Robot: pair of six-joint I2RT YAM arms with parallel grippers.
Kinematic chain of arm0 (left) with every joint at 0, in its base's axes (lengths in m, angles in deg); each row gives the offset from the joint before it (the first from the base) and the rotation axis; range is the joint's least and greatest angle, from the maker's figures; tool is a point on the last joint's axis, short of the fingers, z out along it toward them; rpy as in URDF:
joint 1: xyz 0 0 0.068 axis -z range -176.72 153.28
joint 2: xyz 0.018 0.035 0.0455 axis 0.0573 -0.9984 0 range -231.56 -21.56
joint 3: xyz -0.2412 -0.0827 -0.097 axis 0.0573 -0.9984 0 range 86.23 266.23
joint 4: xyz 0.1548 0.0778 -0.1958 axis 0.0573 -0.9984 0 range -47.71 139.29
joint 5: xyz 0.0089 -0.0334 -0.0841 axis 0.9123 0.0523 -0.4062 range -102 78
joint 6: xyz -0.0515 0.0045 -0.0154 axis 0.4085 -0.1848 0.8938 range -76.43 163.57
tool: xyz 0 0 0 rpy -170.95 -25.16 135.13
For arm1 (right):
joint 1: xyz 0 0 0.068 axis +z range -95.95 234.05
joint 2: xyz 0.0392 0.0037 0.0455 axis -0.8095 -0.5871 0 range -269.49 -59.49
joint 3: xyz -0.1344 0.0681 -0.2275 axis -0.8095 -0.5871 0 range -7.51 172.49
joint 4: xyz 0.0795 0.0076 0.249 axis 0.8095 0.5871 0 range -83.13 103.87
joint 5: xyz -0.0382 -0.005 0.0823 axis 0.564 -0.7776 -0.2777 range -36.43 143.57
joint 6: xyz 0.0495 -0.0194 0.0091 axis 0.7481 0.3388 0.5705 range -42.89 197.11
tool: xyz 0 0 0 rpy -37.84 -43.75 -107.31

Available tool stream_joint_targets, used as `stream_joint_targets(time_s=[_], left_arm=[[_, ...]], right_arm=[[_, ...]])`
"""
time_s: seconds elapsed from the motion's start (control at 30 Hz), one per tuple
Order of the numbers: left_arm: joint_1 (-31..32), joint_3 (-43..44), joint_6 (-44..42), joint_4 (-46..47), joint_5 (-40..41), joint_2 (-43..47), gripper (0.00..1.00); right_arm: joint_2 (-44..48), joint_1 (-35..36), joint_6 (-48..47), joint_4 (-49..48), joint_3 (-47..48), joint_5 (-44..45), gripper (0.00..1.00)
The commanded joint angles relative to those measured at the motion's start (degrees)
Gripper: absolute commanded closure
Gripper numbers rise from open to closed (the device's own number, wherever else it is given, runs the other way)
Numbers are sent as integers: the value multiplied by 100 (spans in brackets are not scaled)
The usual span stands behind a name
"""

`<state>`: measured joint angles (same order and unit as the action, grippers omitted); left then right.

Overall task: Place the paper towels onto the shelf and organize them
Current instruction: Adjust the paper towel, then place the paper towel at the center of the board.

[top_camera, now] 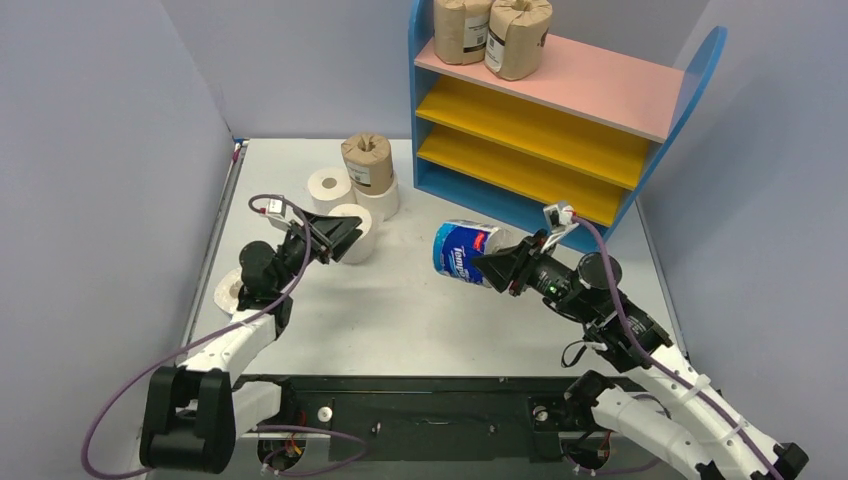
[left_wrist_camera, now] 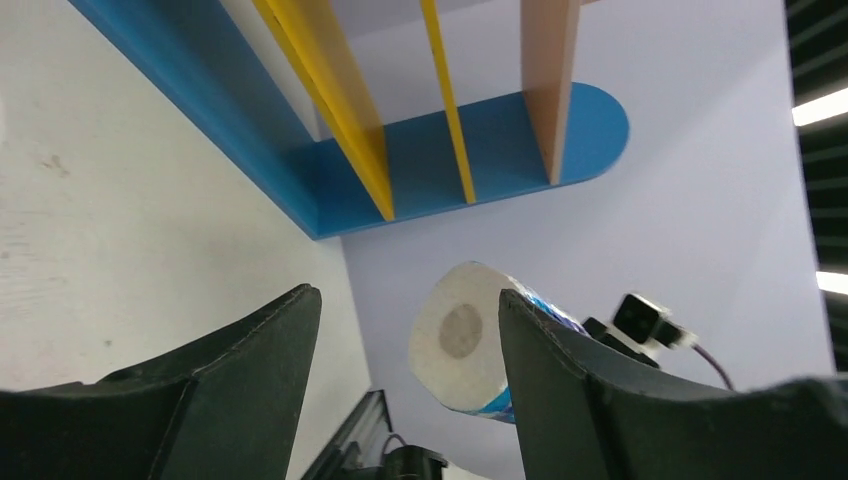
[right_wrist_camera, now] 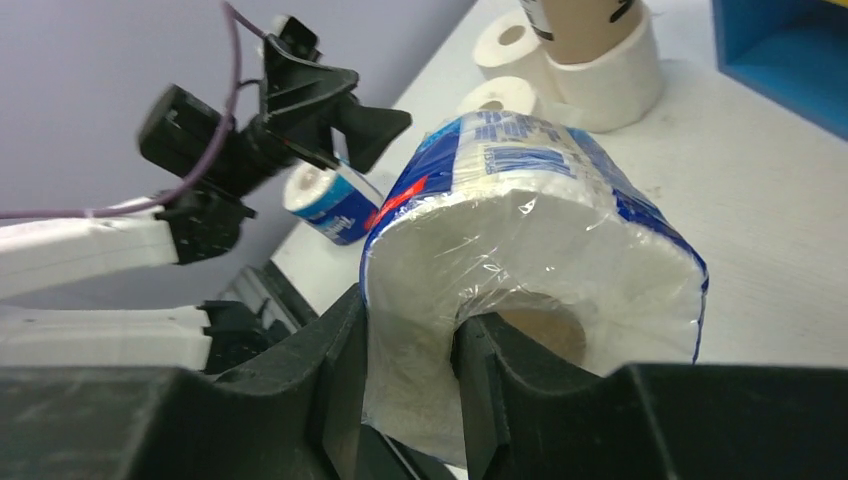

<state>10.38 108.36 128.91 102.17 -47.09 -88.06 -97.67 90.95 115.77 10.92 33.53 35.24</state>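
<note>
On the white table, between lilac walls, stands the shelf.

Each arm wears white moulded link shells between black joint housings. The left tool and the right tool are matte black with wedge-shaped fingers. Thin purple cables run along both arms to small white camera blocks above the wrists.
</note>
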Motion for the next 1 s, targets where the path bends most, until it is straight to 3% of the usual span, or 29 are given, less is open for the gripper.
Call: stream_joint_targets(time_s=[0.0, 0.13, 0.33, 0.97], left_arm=[[-131, 447, -1340, -2264, 166, 447, 37], [-80, 681, -1844, -3435, 438, 504, 37], [-86, 1141, -2672, -4935, 788, 659, 37], [-36, 889, -2823, -4857, 719, 601, 36]], right_arm=[[-286, 611, -1496, 1920, 807, 1518, 75], [-842, 1051, -1893, 2578, 1141, 2457, 75], [-1680, 1345, -2142, 2980, 1412, 2984, 75], [-3693, 1862, -2083, 3289, 1662, 3332, 73]])
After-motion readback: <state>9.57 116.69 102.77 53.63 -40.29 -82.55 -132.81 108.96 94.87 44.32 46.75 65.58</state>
